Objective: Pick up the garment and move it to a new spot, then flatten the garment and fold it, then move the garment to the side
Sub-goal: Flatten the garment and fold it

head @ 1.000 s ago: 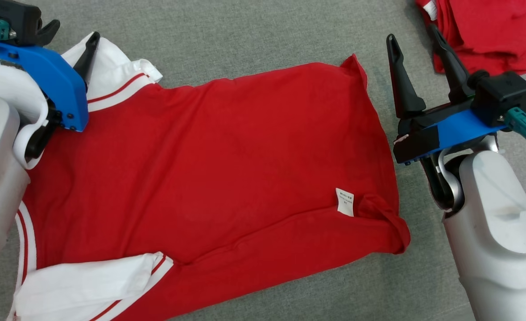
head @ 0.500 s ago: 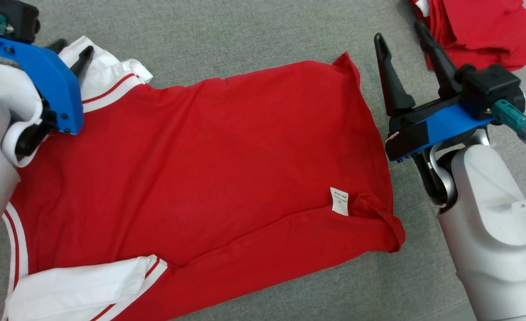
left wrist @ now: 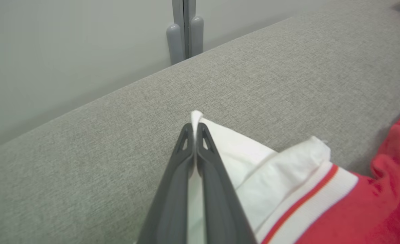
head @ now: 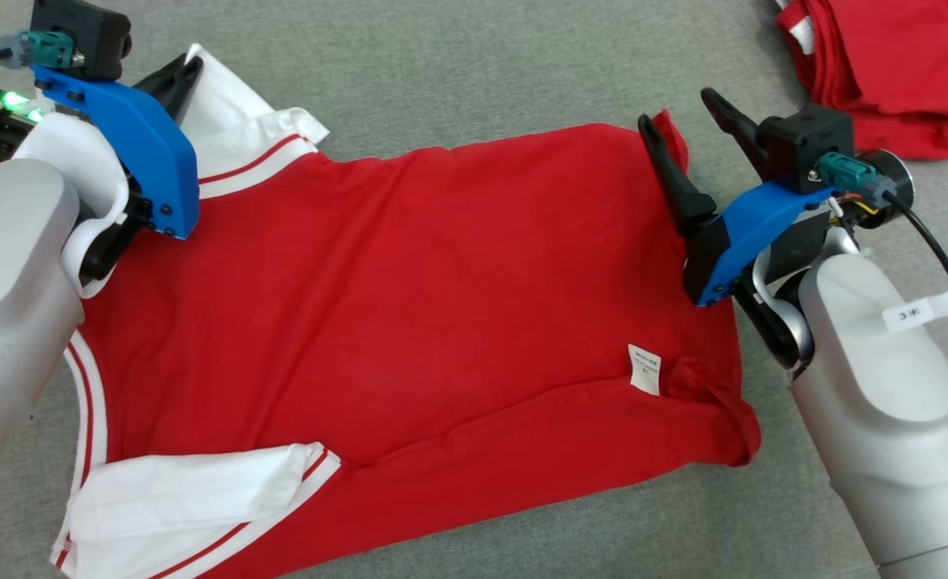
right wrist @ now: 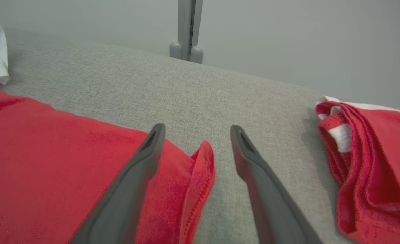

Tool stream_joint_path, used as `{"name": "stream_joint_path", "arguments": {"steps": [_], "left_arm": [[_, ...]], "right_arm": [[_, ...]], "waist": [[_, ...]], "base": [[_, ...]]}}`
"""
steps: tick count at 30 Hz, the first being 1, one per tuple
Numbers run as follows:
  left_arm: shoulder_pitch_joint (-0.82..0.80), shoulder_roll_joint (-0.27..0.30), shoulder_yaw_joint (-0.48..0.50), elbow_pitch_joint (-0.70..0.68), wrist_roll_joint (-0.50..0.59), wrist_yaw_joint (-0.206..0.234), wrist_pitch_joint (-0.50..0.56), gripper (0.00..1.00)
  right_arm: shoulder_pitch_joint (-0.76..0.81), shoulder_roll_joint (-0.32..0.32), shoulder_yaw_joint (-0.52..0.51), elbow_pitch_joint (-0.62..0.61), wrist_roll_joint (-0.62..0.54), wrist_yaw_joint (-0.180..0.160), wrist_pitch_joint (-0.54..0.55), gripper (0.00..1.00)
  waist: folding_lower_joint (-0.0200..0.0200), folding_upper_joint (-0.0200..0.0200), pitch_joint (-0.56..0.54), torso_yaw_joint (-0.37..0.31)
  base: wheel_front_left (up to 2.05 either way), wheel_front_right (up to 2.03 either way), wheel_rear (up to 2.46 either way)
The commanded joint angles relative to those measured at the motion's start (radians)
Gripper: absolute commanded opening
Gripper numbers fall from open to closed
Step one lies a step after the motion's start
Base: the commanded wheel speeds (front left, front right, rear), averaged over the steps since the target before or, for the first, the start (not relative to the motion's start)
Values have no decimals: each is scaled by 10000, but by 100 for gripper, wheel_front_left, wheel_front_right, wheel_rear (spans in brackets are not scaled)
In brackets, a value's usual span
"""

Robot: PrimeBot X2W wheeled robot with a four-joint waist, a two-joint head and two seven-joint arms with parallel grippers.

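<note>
The garment point(head: 441, 297), red with white red-striped sleeves, lies spread flat on the grey cushioned surface point(head: 457, 72). My left gripper point(head: 190, 71) is at its far left, shut on the edge of the far white sleeve point(head: 240, 129). In the left wrist view the gripper point(left wrist: 194, 128) has its fingers pressed together, and a strip of sleeve point(left wrist: 254, 159) pokes out past the tips. My right gripper point(head: 675, 108) stands open astride the raised far right hem corner point(head: 670, 133). That corner point(right wrist: 203, 159) sits between the fingers of the right gripper point(right wrist: 197, 128), nearer the left one.
A second pile of red cloth point(head: 884, 72) lies at the far right, close to my right gripper and also seen as a pile point(right wrist: 373, 152) in the right wrist view. The surface ends at a far edge before a grey wall with a post point(left wrist: 184, 30). A white label point(head: 644, 368) shows near the right hem.
My left gripper has shut on the sleeve edge. My right gripper has moved left and down onto the hem corner, still open. The head camera has shifted slightly.
</note>
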Motion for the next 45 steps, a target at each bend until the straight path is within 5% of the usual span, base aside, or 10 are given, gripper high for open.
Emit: {"name": "stream_joint_path", "arguments": {"steps": [1,11,12,13,14,15,33,45], "left_arm": [[-180,-18,-65,47,-51,18,-115,0],[-573,-190,-639,184,-414,18,-729,0],[-608,-196,-694,204,-450,18,-791,0],[-649,-207,-746,224,-501,18,-824,0],[-688,-228,-789,243,-537,18,-888,0],[-711,-229,-820,275,-586,18,-937,0],[-328,-443,-856,386,-1427,18,-3106,0],[1957,-93,302,-1879,-881,327,-3587,0]], "right_arm": [[-194,-119,16,158,-91,1,108,100],[-612,-93,-295,1392,-271,1,407,100],[-639,-85,-291,1540,-277,1,492,77],[-705,-69,-282,1660,-278,1,516,34],[-793,-71,-312,1746,-270,1,491,11],[-870,-99,-389,1881,-324,1,510,0],[-862,-82,-1022,3053,622,1,-1112,0],[706,-586,-1209,2882,2032,1,-2282,0]], "waist": [[1,0,15,76],[1,0,121,441],[1,0,139,467],[1,0,159,494],[1,0,175,525],[1,0,185,548],[1,0,-795,1219],[1,0,-1902,1998]], "base": [[0,0,0],[0,0,0],[0,0,0],[0,0,0],[0,0,0],[0,0,0],[0,0,0],[0,0,0]]}}
